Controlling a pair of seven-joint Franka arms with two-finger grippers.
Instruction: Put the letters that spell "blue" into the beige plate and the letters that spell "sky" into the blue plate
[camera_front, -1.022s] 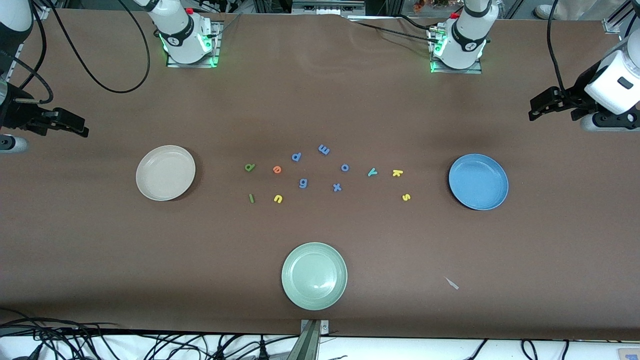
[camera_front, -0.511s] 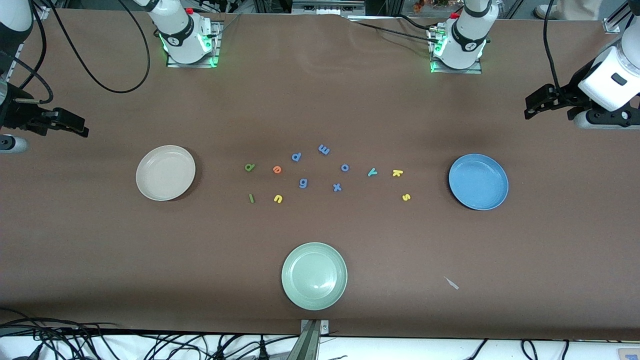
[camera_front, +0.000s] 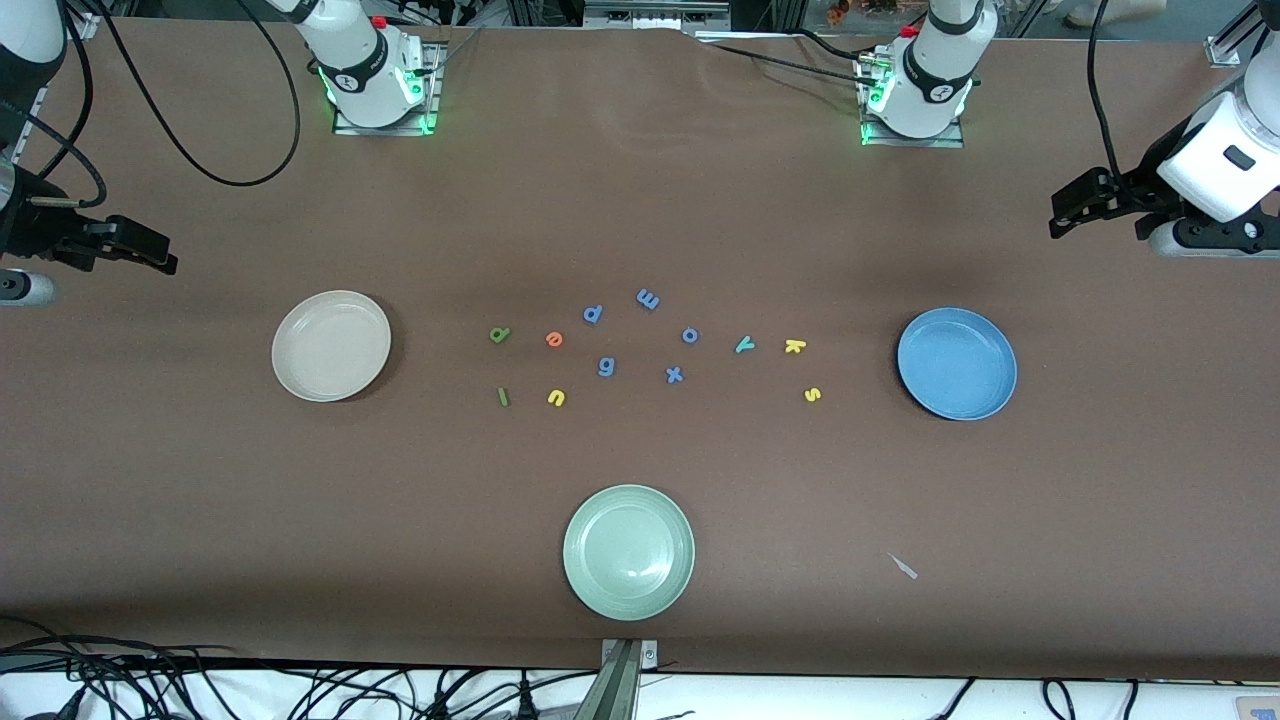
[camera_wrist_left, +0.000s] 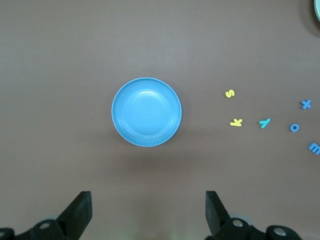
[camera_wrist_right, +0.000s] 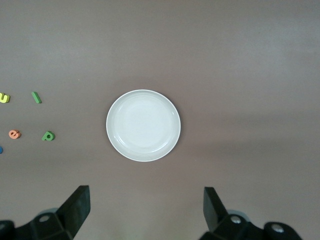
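3 plates, all bare: beige plate at right arm's end, blue plate at left arm's end, green plate nearest cam. 12 letters on the table btwn beige & blue: b, l, u, e nearer beige; s, k, y nearer blue; 5 blue letters mid. Left gripper & right gripper both spread wide, holding 0, each up over its own table end.

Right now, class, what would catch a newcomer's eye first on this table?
Three round plates ring a scatter of small foam letters at the table's middle: the beige plate toward the right arm's end, the blue plate toward the left arm's end, and a pale green plate nearest the front camera. All three plates hold nothing, and every letter lies on the brown table.
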